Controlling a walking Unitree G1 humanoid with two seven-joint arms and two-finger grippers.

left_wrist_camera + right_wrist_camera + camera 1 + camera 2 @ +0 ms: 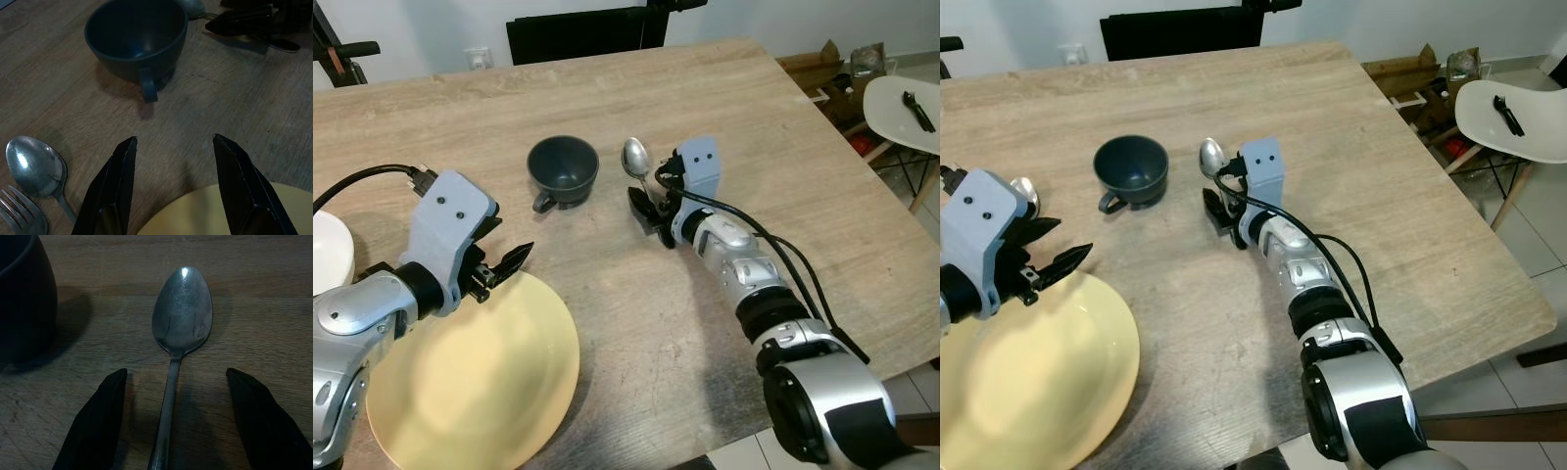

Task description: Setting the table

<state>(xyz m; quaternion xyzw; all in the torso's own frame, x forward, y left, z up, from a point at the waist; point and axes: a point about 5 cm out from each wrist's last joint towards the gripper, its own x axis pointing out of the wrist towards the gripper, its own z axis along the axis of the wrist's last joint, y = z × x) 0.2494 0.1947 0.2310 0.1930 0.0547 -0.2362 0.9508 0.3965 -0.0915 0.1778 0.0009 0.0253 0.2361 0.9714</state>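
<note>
Right wrist view: one silver spoon (181, 328) lying flat on the wooden worktop (783, 147), bowl facing up, handle running back between the two black fingers (98, 426) of the right pincer (172, 421). Pincer spread wide, a finger either side of the handle, neither touching it.

Head views: same spoon just beside a dark blue-grey cup (564, 168), on the cup's right. Cup upright, handle turned toward the robot. Right arm stretched forward over the worktop, its pincer low over the spoon's handle.

Left pincer (504, 264): spread open, holding nothing, poised above the far edge of a pale yellow plate (480, 392). Plate sits at the near left of the worktop, in front of the cup and apart from it.

Left wrist view: second spoon (36, 169) and a fork (22, 218) lying side by side on the wood, near the plate's rim.

Further items: edge of a white dish (331, 259) at far left; white chair (1518, 122) off to the right, a black utensil (1506, 114) resting on its seat.
</note>
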